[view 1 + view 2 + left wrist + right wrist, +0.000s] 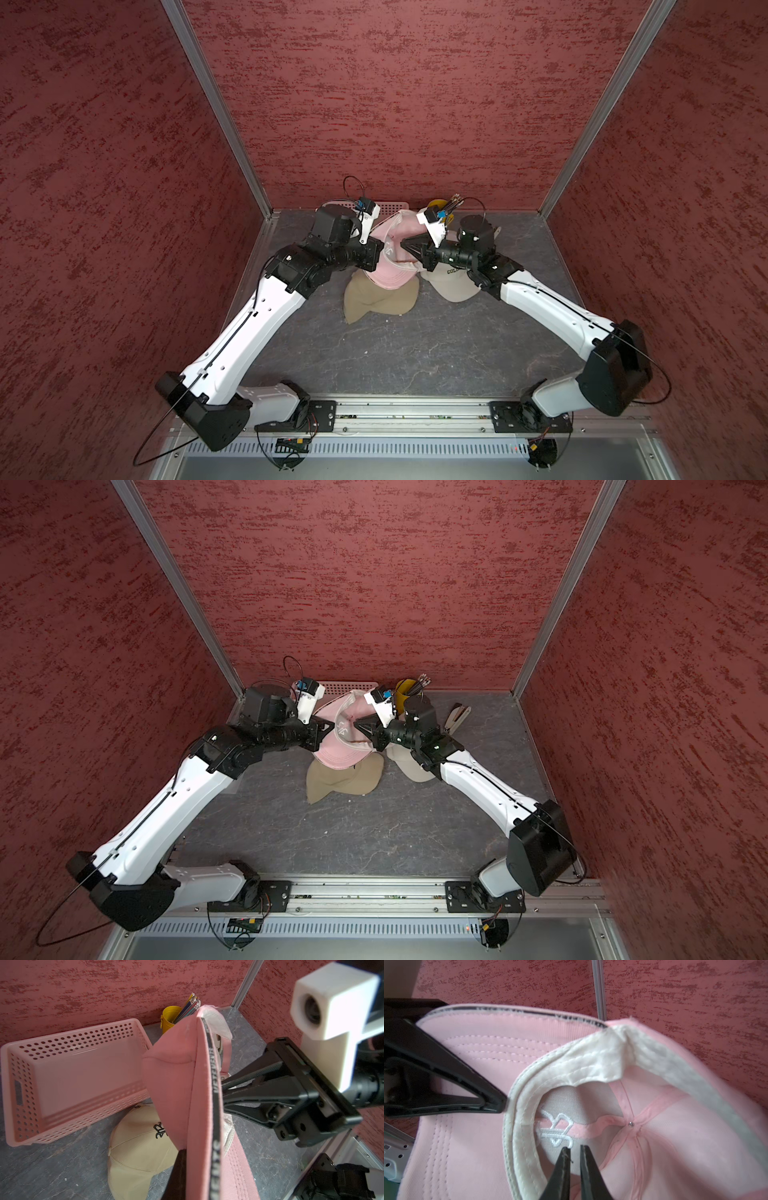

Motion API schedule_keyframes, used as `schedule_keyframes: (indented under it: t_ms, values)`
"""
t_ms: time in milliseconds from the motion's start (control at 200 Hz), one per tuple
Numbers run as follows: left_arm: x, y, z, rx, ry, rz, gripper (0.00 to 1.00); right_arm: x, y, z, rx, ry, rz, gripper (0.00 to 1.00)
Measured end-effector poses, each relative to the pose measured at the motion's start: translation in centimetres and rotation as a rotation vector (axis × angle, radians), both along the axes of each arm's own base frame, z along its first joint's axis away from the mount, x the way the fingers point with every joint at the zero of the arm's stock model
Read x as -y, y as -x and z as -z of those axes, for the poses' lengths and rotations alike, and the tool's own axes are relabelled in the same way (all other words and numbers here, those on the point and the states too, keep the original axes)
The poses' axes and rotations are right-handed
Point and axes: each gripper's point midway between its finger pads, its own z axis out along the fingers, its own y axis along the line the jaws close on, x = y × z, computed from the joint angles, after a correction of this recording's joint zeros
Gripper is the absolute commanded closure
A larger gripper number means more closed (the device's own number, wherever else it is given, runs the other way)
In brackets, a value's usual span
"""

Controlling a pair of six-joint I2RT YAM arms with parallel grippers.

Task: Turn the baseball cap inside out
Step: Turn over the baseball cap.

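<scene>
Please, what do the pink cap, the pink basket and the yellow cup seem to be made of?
Pink cap: woven cloth, probably cotton, matte; stitched seams and soft folds show.
Basket: moulded plastic, slightly glossy; its walls have regular rows of holes.
Yellow cup: smooth and shiny; whether it is metal or plastic I cannot tell.
</scene>
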Motion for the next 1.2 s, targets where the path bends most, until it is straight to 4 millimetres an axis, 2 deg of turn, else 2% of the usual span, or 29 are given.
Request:
schedule_keyframes:
  t_ms: [195, 326, 451, 531, 586, 666, 786, 856, 922, 1097, 1197]
  values:
    - [0.7, 0.5, -0.5, -0.034, 0.077, 0.06, 1.0, -1.7, 0.8, 2.6, 0.041, 0.092, -0.085, 0.87]
    - [1.0, 1.0, -0.3, -0.07, 0.103, 0.085, 1.0, -4.4, 3.5, 3.0, 0.109, 0.152, -0.184, 0.86]
    - [0.8, 1.4, 0.2, -0.115, 0.115, 0.081, 1.0, -4.8, 4.1, 3.5, 0.148, 0.197, -0.198, 0.83]
    - [0.7, 1.3, 0.3, -0.128, 0.122, 0.069, 1.0, -4.5, 3.7, 3.3, 0.167, 0.208, -0.17, 0.7]
    - [0.7, 1.4, 0.4, -0.131, 0.122, 0.067, 1.0, -4.0, 3.5, 2.8, 0.184, 0.205, -0.137, 0.65]
    - [0.7, 1.4, 0.3, -0.127, 0.125, 0.067, 1.0, -2.6, 3.3, 1.1, 0.205, 0.176, -0.08, 0.57]
    - [0.9, 1.5, -0.3, -0.106, 0.14, 0.074, 1.0, -0.7, 2.7, -3.2, 0.274, 0.099, 0.016, 0.56]
    - [1.0, 1.8, -0.6, -0.095, 0.142, 0.078, 1.0, -0.1, 2.0, -4.3, 0.29, 0.069, 0.051, 0.55]
    - [1.2, 2.1, -0.9, -0.086, 0.145, 0.086, 1.0, -0.1, 1.2, -3.8, 0.275, 0.067, 0.068, 0.56]
    - [1.4, 2.3, -1.1, -0.078, 0.145, 0.094, 1.0, -1.2, -1.1, 0.3, 0.178, 0.096, 0.088, 0.64]
    - [1.5, 2.3, -1.0, -0.077, 0.14, 0.086, 1.0, -1.2, -2.9, 0.6, 0.143, 0.059, 0.16, 0.69]
